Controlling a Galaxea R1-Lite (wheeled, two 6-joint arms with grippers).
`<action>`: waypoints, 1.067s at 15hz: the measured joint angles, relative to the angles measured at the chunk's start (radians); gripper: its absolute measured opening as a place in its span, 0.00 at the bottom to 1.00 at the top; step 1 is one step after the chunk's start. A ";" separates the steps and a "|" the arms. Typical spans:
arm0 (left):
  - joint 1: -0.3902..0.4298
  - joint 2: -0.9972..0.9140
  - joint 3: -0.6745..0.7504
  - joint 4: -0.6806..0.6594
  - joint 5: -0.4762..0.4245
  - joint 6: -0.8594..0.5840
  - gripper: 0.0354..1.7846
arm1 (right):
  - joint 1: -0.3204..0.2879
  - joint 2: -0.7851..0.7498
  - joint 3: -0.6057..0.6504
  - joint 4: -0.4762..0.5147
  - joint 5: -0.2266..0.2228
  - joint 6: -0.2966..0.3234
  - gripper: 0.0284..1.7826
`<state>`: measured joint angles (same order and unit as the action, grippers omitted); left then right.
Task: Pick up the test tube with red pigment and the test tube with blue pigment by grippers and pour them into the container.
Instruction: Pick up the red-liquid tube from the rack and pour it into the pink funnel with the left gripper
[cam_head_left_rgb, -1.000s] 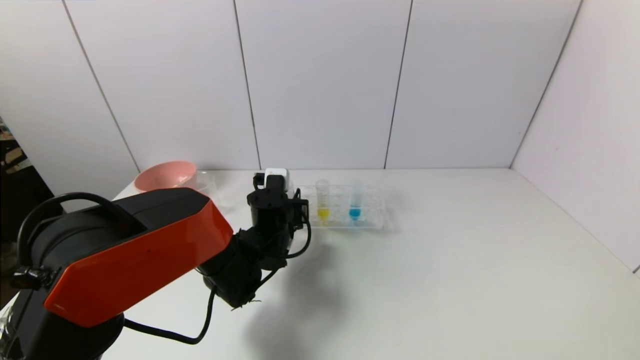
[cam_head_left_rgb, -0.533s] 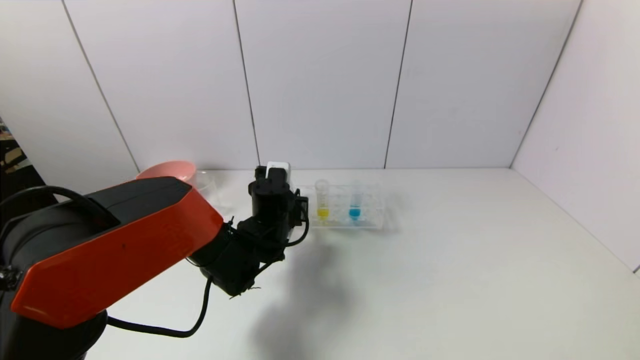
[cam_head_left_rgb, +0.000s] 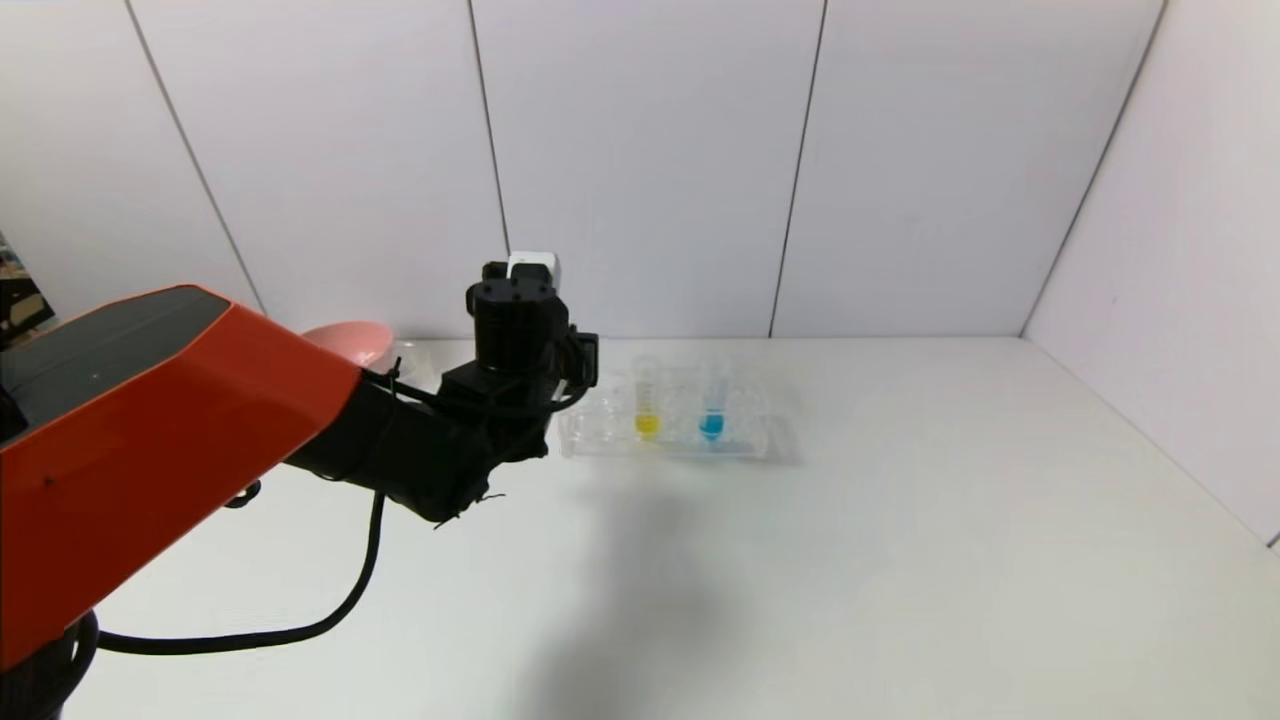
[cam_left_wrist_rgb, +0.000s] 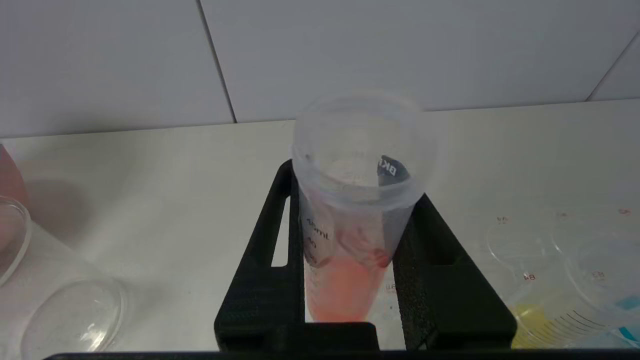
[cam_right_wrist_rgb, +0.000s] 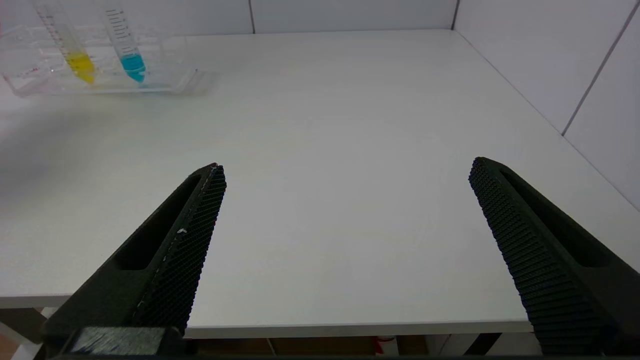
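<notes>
My left gripper (cam_left_wrist_rgb: 352, 185) is shut on the test tube with red pigment (cam_left_wrist_rgb: 345, 285) and holds it upright in the air, left of the clear tube rack (cam_head_left_rgb: 600, 438). In the head view the wrist (cam_head_left_rgb: 515, 330) hides that tube. The test tube with blue pigment (cam_head_left_rgb: 711, 415) stands in the rack and also shows in the right wrist view (cam_right_wrist_rgb: 131, 57). The container, a clear beaker (cam_left_wrist_rgb: 55, 305), stands to the left by the pink bowl; in the head view it (cam_head_left_rgb: 415, 358) is mostly hidden behind my arm. My right gripper (cam_right_wrist_rgb: 345, 170) is open and empty over the table's front edge.
A tube with yellow liquid (cam_head_left_rgb: 647, 412) stands in the rack left of the blue one. The pink bowl (cam_head_left_rgb: 350, 340) sits at the table's back left corner. White wall panels stand close behind the table. The left arm's orange casing (cam_head_left_rgb: 150, 440) fills the lower left.
My left gripper has risen and shifted left, away from the rack, with the red tube in it. The rack's left end now shows. The yellow and blue tubes have not moved.
</notes>
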<state>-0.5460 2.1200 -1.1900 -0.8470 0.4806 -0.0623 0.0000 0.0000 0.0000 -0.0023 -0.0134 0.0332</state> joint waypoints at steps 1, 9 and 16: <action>0.001 -0.009 -0.007 0.001 -0.001 0.000 0.27 | 0.000 0.000 0.000 0.000 0.000 0.000 1.00; 0.027 -0.104 0.005 0.107 -0.050 -0.008 0.27 | 0.000 0.000 0.000 0.000 0.000 0.000 1.00; 0.182 -0.393 0.184 0.346 -0.354 -0.004 0.27 | 0.000 0.000 0.000 0.000 0.000 0.000 1.00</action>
<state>-0.3636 1.7266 -1.0064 -0.5011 0.1270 -0.0668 0.0000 0.0000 0.0000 -0.0028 -0.0134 0.0332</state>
